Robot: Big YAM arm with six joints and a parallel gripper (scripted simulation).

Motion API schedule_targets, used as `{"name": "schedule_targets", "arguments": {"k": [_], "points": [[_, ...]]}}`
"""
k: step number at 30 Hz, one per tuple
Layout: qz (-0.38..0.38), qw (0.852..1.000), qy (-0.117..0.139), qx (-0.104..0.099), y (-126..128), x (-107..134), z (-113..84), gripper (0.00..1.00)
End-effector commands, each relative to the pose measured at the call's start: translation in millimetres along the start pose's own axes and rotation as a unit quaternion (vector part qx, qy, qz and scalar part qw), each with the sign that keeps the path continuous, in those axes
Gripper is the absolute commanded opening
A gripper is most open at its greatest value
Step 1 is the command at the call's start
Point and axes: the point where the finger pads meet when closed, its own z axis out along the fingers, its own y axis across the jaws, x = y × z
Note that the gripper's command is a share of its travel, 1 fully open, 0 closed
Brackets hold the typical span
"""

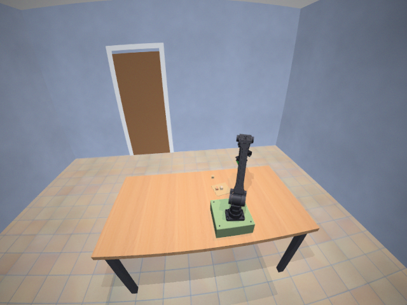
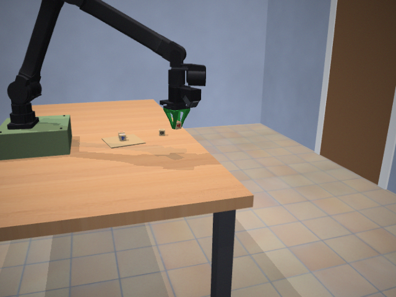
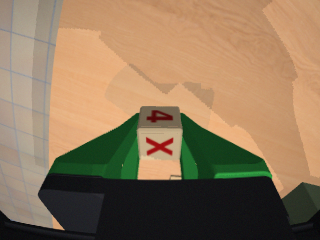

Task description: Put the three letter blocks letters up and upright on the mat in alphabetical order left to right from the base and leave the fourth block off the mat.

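While the end effector point(image 2: 176, 124) is pinching a block point(image 3: 159, 142) between part-closed fingers above the worktop point(image 2: 96, 179) near its far edge, a slip is threatening: beneath it lies the tabletop, and the mat point(image 2: 123, 140) is sitting to the left, nearer the base.
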Motion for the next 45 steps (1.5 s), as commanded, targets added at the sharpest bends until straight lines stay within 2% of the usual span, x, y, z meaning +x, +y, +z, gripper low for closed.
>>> {"name": "schedule_targets", "arguments": {"k": [1, 4, 8, 14, 19, 21, 22, 29, 33, 36, 38, 39, 45], "points": [[-0.05, 0.998, -0.024, -0.022, 12, 5, -27.9, 0.2], [-0.067, 0.997, -0.024, -0.021, 11, 8, -28.2, 0.2], [-0.163, 0.986, -0.025, -0.02, 9, 26, -29.6, 0.2], [-0.321, 0.947, -0.017, -0.009, 1, 66, -31.4, 0.2], [-0.437, 0.899, -0.007, 0.004, -12, 106, -31.2, 0.2], [-0.437, 0.899, -0.007, 0.004, -12, 106, -31.2, 0.2], [-0.495, 0.869, -0.006, 0.006, -17, 112, -30.9, 0.2], [-0.637, 0.77, 0.01, 0.023, -42, 170, -26.5, 0.2], [-0.712, 0.701, 0.022, 0.032, -57, 195, -23.0, 0.2], [-0.766, 0.642, 0.027, 0.038, -72, 201, -20.4, 0.2], [-0.766, 0.642, 0.027, 0.038, -72, 201, -20.4, 0.2], [-0.804, 0.593, 0.029, 0.04, -74, 205, -19.7, 0.2], [-0.876, 0.48, 0.029, 0.039, -85, 219, -16.7, 0.2]]}}
